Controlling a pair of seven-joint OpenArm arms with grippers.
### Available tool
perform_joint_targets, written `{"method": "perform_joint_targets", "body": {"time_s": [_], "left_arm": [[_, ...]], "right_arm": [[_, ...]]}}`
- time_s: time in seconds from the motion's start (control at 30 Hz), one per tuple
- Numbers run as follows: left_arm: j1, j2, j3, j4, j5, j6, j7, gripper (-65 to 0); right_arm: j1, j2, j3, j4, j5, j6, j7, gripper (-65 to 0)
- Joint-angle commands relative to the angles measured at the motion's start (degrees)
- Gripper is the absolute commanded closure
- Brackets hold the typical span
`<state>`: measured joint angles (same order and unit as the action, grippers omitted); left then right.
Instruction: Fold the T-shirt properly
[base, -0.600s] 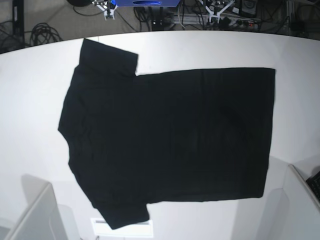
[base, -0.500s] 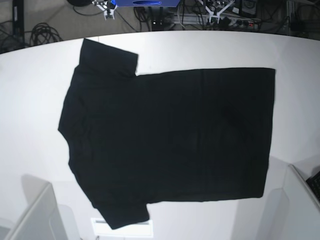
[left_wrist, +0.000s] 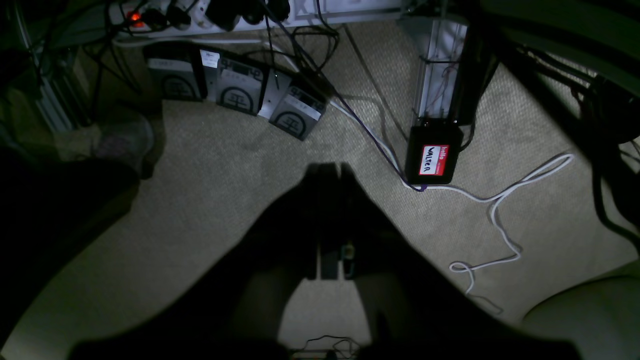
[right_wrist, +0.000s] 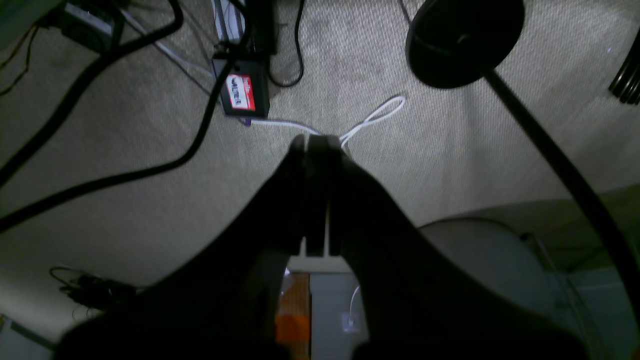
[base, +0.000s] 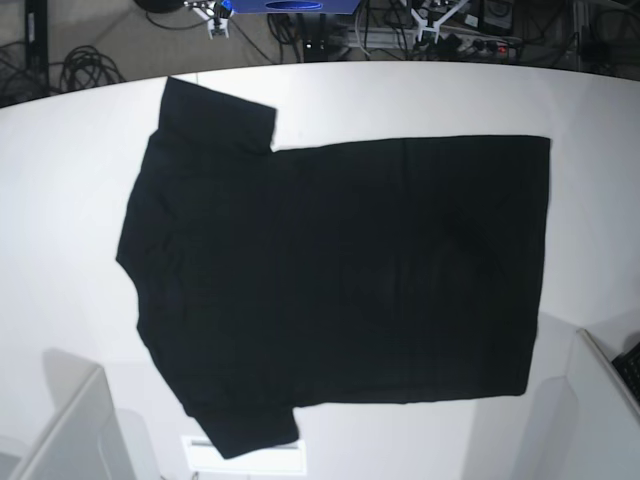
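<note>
The T-shirt (base: 340, 280) lies spread flat on the white table (base: 60, 200), plain black side up. Its collar end and sleeves are at the left and its hem is at the right. The print is hidden. My left gripper (left_wrist: 331, 169) shows in the left wrist view as a dark shape with its fingers together, holding nothing, over carpet floor. My right gripper (right_wrist: 317, 141) shows in the right wrist view, also shut and empty over the floor. Neither wrist view shows the shirt or the table.
Grey-white arm bases stand at the near left (base: 70, 430) and near right (base: 600, 410) corners. On the floor are cables (left_wrist: 500, 210), a labelled black box (left_wrist: 433, 156), power bricks (left_wrist: 235, 90) and a round black stand base (right_wrist: 462, 40).
</note>
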<state>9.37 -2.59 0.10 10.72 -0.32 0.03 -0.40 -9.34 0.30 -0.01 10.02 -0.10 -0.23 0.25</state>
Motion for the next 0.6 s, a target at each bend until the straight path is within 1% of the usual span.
{"method": "perform_joint_targets", "body": {"time_s": [0.0, 0.13, 0.47, 0.5, 0.57], "left_arm": [[0.08, -0.27, 0.12, 0.14, 0.27, 0.27, 0.01, 0.0], [0.08, -0.27, 0.12, 0.14, 0.54, 0.27, 0.01, 0.0], [0.26, -0.27, 0.12, 0.40, 0.62, 0.27, -0.08, 0.0], [0.44, -0.27, 0.21, 1.28, 0.62, 0.27, -0.08, 0.0], [2.11, -0.27, 0.21, 3.83, 0.62, 0.27, -0.08, 0.0]], "right_arm": [[-0.55, 0.19, 0.05, 0.75, 0.05, -0.17, 0.23, 0.0], [-1.16, 0.19, 0.14, 3.82, -0.03, -0.17, 0.23, 0.0], [-0.99, 0.19, 0.14, 4.09, 0.14, -0.17, 0.23, 0.0], [-1.07, 0.19, 0.23, 4.09, 0.14, -0.17, 0.58, 0.0], [-2.04, 0.19, 0.23, 4.79, 0.14, -0.17, 3.22, 0.0]]}}
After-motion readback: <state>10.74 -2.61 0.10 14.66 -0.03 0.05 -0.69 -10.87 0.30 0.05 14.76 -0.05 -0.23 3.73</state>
